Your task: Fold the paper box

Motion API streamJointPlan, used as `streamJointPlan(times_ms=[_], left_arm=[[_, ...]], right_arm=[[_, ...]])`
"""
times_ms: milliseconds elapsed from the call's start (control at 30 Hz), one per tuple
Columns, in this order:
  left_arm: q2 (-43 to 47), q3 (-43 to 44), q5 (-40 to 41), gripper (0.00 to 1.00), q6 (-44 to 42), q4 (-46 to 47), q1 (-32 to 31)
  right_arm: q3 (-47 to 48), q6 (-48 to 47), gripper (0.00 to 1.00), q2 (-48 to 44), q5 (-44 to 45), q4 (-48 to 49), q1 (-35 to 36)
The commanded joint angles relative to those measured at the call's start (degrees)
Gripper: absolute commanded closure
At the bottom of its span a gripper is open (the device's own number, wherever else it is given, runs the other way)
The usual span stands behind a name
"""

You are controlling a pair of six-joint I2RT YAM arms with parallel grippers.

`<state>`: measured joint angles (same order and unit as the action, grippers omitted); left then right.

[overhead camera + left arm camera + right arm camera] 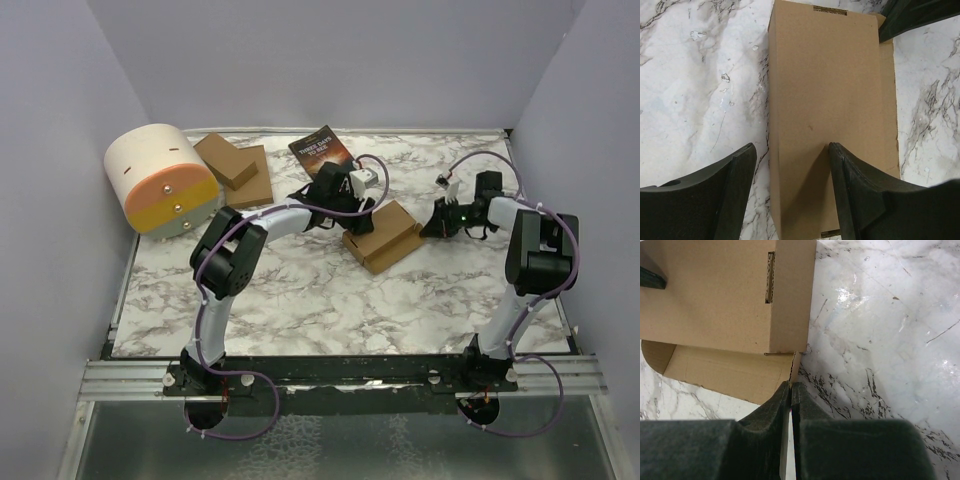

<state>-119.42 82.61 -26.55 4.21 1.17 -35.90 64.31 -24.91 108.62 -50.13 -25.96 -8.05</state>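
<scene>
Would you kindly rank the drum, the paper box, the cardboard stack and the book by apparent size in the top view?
1. drum, clearly largest
2. paper box and cardboard stack: they look about alike, so not ranked
3. book, smallest, though partly hidden

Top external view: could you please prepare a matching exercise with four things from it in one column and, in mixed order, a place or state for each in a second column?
Things:
1. paper box
2. book
3. cardboard stack
4. right hand

Places or states:
A. back left, beside the cream and orange drum
B. shut, tips at one end of the box
C. in the middle, partly under the left hand
D. at the far side, dark cover

Right pairs: 1-C, 2-D, 3-A, 4-B.
</scene>
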Motion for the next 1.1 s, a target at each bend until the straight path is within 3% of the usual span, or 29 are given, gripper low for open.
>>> streamJointPlan(times_ms=[0,333,1067], left_arm=[[-1.5,1.7,-0.9,0.38,-0.2,-1.7,0.3],[-2.7,3.1,-0.3,0.39,0.3,-3.3,0.7],[-3.6,2.4,-0.6,0.41,2.2,-3.4,2.0]], right_arm=[[-1.0,-1.6,0.95,-2.8,2.0,1.8,1.3],[-3.9,-3.6,0.95,-6.3,7.2,3.7,5.0],[-8.2,-4.5,0.96,-9.5,7.8,7.0,6.9]])
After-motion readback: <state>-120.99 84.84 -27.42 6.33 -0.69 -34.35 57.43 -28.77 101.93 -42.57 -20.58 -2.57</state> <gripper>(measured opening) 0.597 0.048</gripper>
